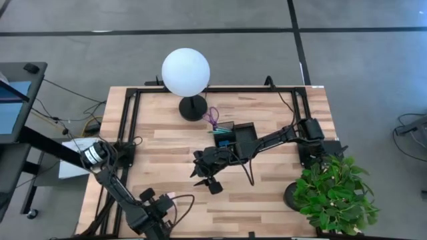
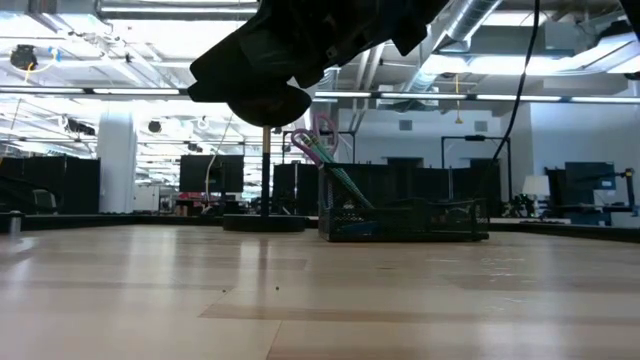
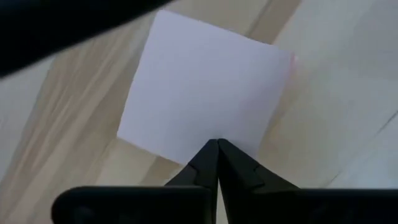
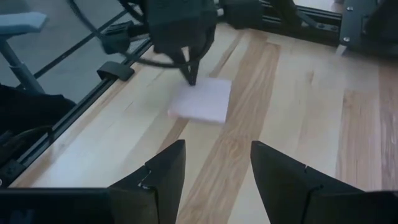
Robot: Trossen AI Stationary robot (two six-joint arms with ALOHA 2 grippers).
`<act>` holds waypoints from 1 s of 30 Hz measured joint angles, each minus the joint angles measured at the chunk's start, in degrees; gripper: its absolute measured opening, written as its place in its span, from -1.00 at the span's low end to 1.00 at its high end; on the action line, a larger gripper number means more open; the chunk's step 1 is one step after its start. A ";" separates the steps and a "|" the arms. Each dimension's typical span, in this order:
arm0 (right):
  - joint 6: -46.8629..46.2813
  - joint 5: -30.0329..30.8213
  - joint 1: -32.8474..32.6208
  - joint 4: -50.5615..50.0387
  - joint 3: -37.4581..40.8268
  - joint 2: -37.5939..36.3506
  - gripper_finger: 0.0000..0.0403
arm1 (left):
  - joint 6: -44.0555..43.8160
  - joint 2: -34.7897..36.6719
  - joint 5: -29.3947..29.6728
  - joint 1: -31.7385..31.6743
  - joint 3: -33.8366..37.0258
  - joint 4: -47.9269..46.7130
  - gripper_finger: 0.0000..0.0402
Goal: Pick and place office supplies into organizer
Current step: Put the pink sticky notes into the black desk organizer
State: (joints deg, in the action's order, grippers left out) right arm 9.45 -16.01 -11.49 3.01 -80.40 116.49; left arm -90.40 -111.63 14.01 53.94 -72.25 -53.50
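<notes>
A pale pink sticky-note pad [image 3: 205, 87] lies flat on the wooden table near its front left. My left gripper [image 3: 217, 144] stands over it, shut, pointing down at the pad's edge; the right wrist view shows the gripper [image 4: 191, 79] and the pad [image 4: 202, 99]. My right gripper [image 4: 214, 168] hangs open above the table's middle [image 1: 205, 180], aimed toward the pad and well short of it. The black organizer [image 1: 240, 137] stands behind it with purple-handled scissors [image 1: 212, 117] and pens upright in it. My left gripper has its shut fingertips [image 3: 208, 155] on the sticky-note pad's edge [image 3: 214, 134], coming from above and pointing down. The pad lies flat on the table. Whether a sheet is caught between the tips, I cannot tell.
A white globe lamp [image 1: 185, 72] on a round black base stands at the back, left of the organizer. A green potted plant [image 1: 333, 193] fills the front right corner. A black frame [image 1: 130, 120] runs along the table's left, far and right edges.
</notes>
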 joint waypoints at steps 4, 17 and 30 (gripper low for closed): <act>-0.49 -0.05 0.00 -0.38 0.00 -0.09 -0.13 | 6.95 -0.07 2.86 -3.52 0.00 0.98 -1.00; -0.67 -0.38 -2.03 -27.80 0.02 -3.95 -0.28 | 39.46 -0.09 7.92 -23.33 0.00 10.04 -1.00; -6.88 2.97 -3.01 -39.00 0.04 -3.68 -0.19 | 51.81 1.80 7.65 -30.12 -0.15 18.45 -1.00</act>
State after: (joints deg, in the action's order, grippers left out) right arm 2.57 -13.04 -14.49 -36.00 -80.36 112.81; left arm -38.59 -109.83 21.66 23.82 -72.40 -35.05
